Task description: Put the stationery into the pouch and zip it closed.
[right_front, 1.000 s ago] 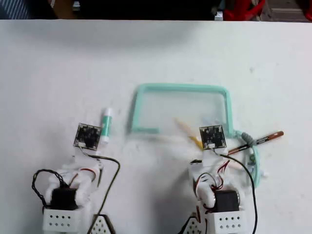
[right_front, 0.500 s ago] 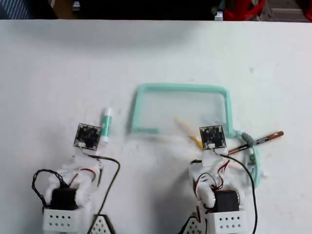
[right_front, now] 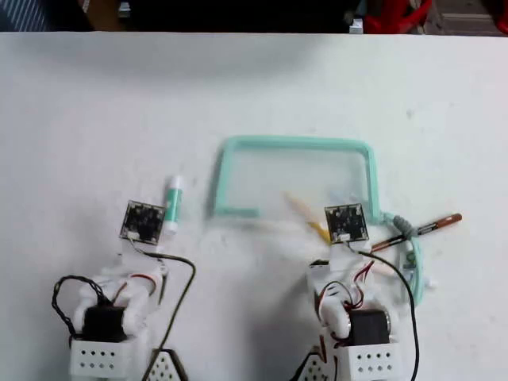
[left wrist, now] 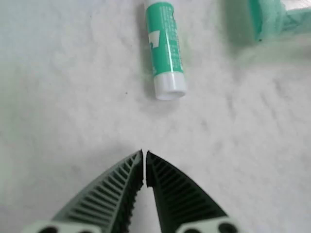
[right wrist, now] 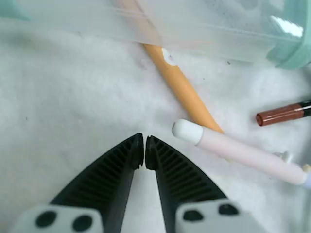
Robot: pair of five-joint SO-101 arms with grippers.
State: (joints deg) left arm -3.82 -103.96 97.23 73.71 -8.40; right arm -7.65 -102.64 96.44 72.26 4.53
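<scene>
The left jaws are pressing tip against tip and holding nothing, low over the white surface [right_front: 95, 119]. A green and white glue stick [left wrist: 165, 48] is lying flat a short way in front of them, with its white end pointing toward them. I am judging that this position suits a grip across its width, once the jaws are opened.

The pouch [right_front: 295, 144], made of clear sheet with a mint-green edge, is lying flat near the middle of the surface, close beside the glue stick. Its side facing the arms seems to be standing open, probably so that things can be slid in from there.

The right jaws are also closed together with nothing between them, and they are resting near that open side. Before them an orange pen [right wrist: 182, 90] is lying with its far end going under the clear sheet; I cannot tell if it is inside the pouch or only beneath it. A pale pink pen [right wrist: 243, 150] is lying against the orange one, its rounded cap turned toward the jaws. A brown pen [right wrist: 282, 112] is lying a little apart from these two, near the green corner of the pouch.

In my judgement the task is only beginning. The glue stick and the pink and brown pens are lying outside, and the zip is not yet closed. Each arm is waiting next to the things closest to it.
</scene>
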